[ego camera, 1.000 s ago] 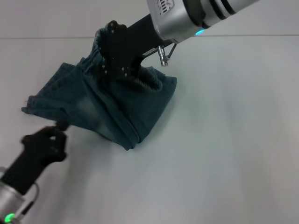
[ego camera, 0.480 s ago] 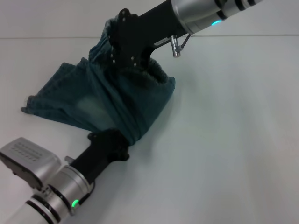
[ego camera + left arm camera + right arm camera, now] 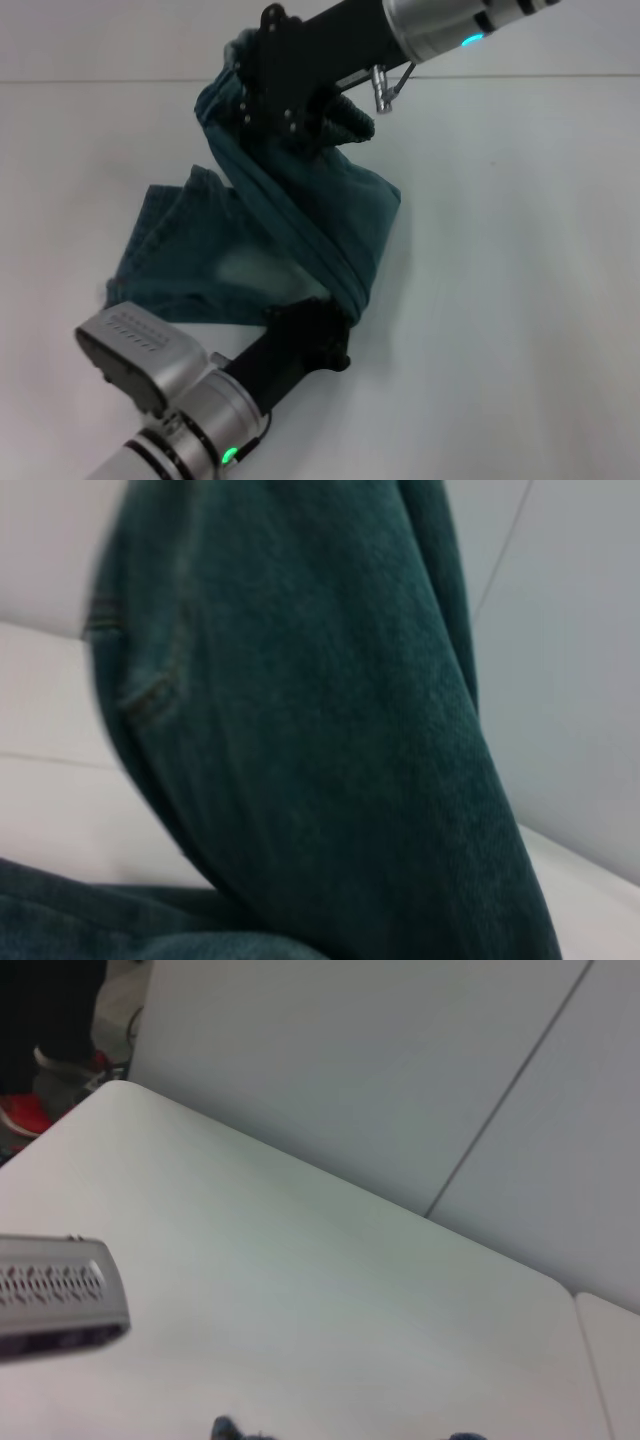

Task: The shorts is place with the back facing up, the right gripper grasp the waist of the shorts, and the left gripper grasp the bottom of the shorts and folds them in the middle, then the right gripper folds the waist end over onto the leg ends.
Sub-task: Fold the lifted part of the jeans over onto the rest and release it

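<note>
The blue-green denim shorts hang in a slanted sheet between my two grippers, and one part lies crumpled on the table at the left. At the far end my right gripper is shut on the ruffled waist and holds it off the table. Nearer me, my left gripper is shut and pushes against the low folded corner of the shorts, where the bottom end is bunched. Denim fills the left wrist view. The pockets and the embroidery are hidden.
The white table stretches to the right and front of the shorts, with a pale wall behind it. In the right wrist view a grey casing of the left arm shows over the table, and a red shoe on the floor beyond its edge.
My left arm swung in from the left edge to the shorts' low corner and pushed against it. The shorts shifted right and stretched out. My right gripper raised the waist slightly.
</note>
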Tool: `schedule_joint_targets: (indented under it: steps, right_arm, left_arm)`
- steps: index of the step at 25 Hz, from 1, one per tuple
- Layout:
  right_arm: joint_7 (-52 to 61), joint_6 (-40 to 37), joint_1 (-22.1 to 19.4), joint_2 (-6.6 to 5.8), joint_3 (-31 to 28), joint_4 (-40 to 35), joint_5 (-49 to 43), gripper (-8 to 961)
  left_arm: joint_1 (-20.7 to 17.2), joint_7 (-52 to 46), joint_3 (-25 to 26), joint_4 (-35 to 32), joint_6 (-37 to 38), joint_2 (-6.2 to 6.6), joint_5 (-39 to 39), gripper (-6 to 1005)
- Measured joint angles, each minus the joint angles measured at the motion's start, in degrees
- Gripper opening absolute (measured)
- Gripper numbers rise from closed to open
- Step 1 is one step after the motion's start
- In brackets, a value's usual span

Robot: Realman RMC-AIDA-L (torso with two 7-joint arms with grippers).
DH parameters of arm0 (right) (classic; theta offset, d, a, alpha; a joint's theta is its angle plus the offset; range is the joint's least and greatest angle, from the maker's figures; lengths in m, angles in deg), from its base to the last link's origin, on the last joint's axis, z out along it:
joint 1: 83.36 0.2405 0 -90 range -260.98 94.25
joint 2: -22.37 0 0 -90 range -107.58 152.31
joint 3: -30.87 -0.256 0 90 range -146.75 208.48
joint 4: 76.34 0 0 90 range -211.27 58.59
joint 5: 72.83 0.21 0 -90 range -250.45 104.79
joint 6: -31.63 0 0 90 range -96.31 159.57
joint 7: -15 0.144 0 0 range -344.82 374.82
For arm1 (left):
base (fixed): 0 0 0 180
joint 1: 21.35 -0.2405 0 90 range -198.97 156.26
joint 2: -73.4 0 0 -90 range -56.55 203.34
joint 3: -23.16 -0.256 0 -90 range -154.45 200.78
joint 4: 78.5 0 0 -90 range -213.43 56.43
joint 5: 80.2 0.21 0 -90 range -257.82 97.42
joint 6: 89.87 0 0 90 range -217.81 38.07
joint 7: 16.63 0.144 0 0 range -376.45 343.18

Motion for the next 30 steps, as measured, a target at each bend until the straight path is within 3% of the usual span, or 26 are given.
schedule_joint_targets:
  steps: [6,15,22,30]
  right_arm:
    - [-2.1,0.1,0.3,0.43,0.8,2.4,-0.1,55]
    - [-2.5,-0.1,-0.3,0.34,1.3,3.3,-0.4,55]
    - [-2.1,-0.2,-0.4,0.09,1.7,3.6,-0.5,55]
    - [-1.8,-0.5,-0.4,-0.15,1.8,3.6,-0.5,54]
  left_arm:
    - [1.5,3.7,3.4,4.0,-5.3,0.0,0.0,1]
    - [-0.5,4.7,5.6,2.6,-5.4,0.02,0.1,1]
    - [-2.1,5.2,6.7,1.4,-3.1,0.29,0.1,1]
    - [-6.3,4.8,10.2,-3.5,3.8,0.64,-0.4,2]
